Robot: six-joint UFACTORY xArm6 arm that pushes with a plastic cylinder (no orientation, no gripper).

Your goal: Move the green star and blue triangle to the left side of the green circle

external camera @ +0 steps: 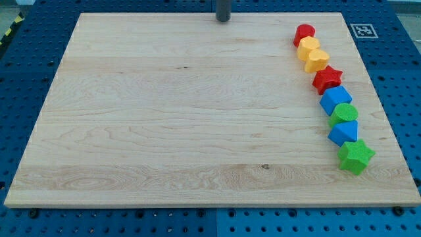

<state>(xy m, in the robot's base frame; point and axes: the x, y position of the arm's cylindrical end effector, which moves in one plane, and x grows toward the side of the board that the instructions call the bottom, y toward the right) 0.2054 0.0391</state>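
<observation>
Nearest the view's bottom: green star, lowest item in a curved column of blocks along the view's right side of the wooden table.

Column, listed upward:
- blue triangle, touching the green star
- green circle, touching the blue triangle
- blue block, shape unclear
- red star
- yellow block, heart-like
- yellow block, shape unclear
- red block, shape unclear

Each block touches or sits just beside its neighbour.

My tip: dark rod at the view's top centre, well apart from every block, to the view's left of the red block. Tool: none fitted, a plain rod, so nothing is gripped.

Surround: blue perforated base; marker tag at the view's top right.
</observation>
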